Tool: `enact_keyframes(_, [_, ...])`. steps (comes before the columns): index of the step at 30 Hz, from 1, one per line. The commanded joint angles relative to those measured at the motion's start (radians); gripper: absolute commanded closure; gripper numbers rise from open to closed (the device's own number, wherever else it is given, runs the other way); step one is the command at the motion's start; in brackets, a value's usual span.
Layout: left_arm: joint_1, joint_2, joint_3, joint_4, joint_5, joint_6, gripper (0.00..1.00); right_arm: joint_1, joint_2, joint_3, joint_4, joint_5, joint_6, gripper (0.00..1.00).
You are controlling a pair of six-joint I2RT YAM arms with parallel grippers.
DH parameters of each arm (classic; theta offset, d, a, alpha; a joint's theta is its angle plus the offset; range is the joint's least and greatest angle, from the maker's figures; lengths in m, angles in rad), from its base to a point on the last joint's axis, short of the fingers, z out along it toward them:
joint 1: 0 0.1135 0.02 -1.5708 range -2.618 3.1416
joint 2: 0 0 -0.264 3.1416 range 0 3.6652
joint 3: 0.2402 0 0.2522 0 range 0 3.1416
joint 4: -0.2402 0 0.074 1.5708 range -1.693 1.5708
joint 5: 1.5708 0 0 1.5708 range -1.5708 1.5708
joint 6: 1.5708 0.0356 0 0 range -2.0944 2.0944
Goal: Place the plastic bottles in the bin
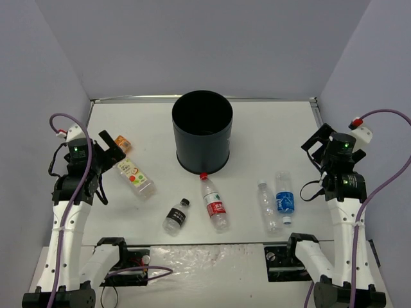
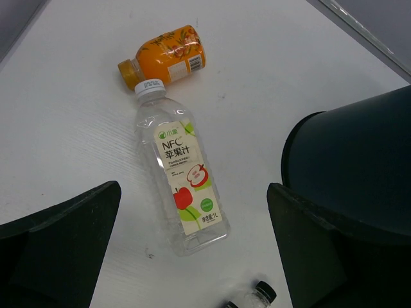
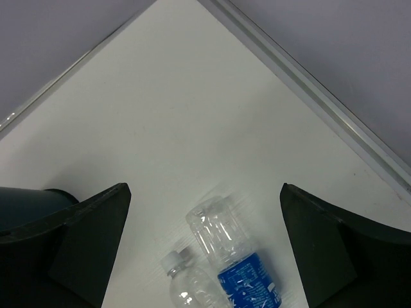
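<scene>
The black bin (image 1: 202, 131) stands at the table's middle back. Several plastic bottles lie in front of it: a fruit-label one (image 1: 136, 178) with a small orange one (image 1: 123, 144) at its cap on the left, a black-capped one (image 1: 176, 216), a red-capped one (image 1: 214, 203), a plain clear one (image 1: 267, 206) and a blue-label one (image 1: 284, 198). My left gripper (image 1: 114, 151) hangs open above the fruit-label bottle (image 2: 183, 179), holding nothing. My right gripper (image 1: 319, 146) is open and raised near the blue-label bottle (image 3: 234, 256) and the plain bottle (image 3: 186, 282).
The bin's wall (image 2: 359, 167) fills the right of the left wrist view, behind my right finger (image 2: 321, 250). The table's raised back rail (image 3: 308, 83) runs behind the right gripper. Grey walls enclose the table on three sides.
</scene>
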Motion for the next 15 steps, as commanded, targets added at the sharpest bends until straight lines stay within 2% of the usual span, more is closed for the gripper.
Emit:
enact_keyframes(1, [-0.002,-0.029,0.034,0.044,0.003,-0.014,0.03,0.0,-0.025,0.053,0.049,-0.045,0.013,0.0])
enact_keyframes(6, [-0.002,-0.05,0.005,0.085,0.017,-0.018,0.03,0.0,-0.018,0.013,-0.011,0.049,0.153,0.0])
enact_keyframes(9, [-0.002,-0.051,-0.019,0.104,0.016,-0.023,0.03,0.0,-0.011,-0.021,-0.011,0.039,0.201,0.0])
enact_keyframes(11, [-0.047,-0.041,-0.034,0.121,0.001,-0.016,0.03,0.0,0.014,-0.047,-0.013,-0.05,0.165,0.0])
enact_keyframes(15, [-0.068,0.0,-0.05,0.136,0.0,0.001,0.03,0.003,0.077,-0.106,-0.015,-0.167,0.084,0.0])
